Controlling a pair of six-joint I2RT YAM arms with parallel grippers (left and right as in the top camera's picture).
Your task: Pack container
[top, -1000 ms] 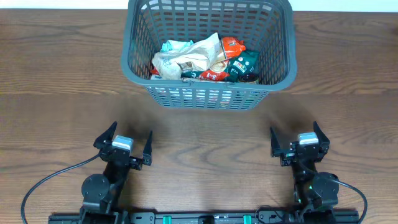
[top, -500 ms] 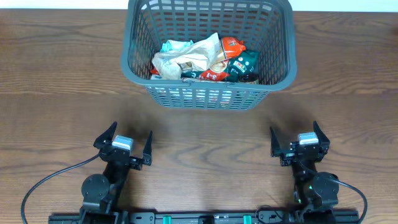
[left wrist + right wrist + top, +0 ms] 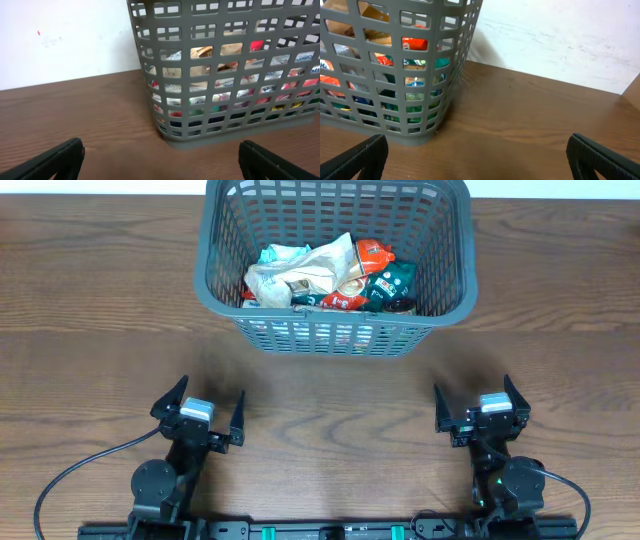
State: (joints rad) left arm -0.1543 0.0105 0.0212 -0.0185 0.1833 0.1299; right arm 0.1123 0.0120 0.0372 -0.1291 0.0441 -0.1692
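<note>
The container (image 3: pixel 222 298), a large dark grey lattice basket, stands at the far middle of the table. Inside it lie several snack packets (image 3: pixel 330 275), beige, red and green. Through the slots the packets show in both wrist views, where the container (image 3: pixel 225 120) fills the upper right on the left side and the container (image 3: pixel 395 125) fills the upper left on the right side. My left gripper (image 3: pixel 205 408) is open near the front left, with nothing between its fingers. My right gripper (image 3: pixel 477 405) is open near the front right, also holding nothing. Both sit well short of the basket.
Bare wooden table (image 3: pixel 330 410) lies between the grippers and the basket. A white wall (image 3: pixel 65 40) rises behind the table. Black cables (image 3: pixel 70 475) trail from the arm bases at the front edge.
</note>
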